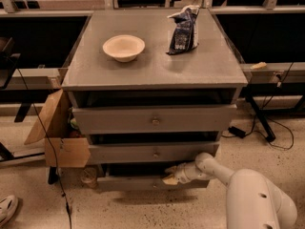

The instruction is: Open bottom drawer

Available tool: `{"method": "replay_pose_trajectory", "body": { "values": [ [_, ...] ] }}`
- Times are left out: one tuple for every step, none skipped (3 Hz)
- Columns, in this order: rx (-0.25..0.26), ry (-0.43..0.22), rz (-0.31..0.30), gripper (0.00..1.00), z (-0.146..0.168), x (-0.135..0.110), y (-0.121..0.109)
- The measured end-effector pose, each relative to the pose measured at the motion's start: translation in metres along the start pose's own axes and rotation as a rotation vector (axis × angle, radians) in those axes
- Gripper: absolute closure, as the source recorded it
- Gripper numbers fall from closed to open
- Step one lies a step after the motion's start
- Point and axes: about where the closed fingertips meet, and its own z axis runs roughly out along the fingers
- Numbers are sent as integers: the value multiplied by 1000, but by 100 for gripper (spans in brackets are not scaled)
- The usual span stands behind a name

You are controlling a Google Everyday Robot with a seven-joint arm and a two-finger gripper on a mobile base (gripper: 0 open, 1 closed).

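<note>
The grey cabinet (152,66) has three drawer fronts stacked. The bottom drawer (133,183) is the slimmest grey front, low near the floor, and stands pulled out a little, with a dark gap above it. My gripper (169,174) is at the top edge of that front, right of centre, and touches it. The white arm (248,194) reaches in from the lower right. The middle drawer (152,152) and the top drawer (155,119) each sit slightly out.
A cream bowl (123,47) and a dark blue snack bag (183,30) sit on the cabinet top. An open cardboard box (59,140) leans at the cabinet's left. Cables (267,128) and a table leg lie on the right. A shoe (7,209) is at the bottom left.
</note>
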Motion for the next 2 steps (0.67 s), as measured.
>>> {"method": "replay_pose_trajectory", "body": {
  "values": [
    [0,0,0,76,0,0,0],
    [6,-10,-14,53,1,13,18]
  ]
}}
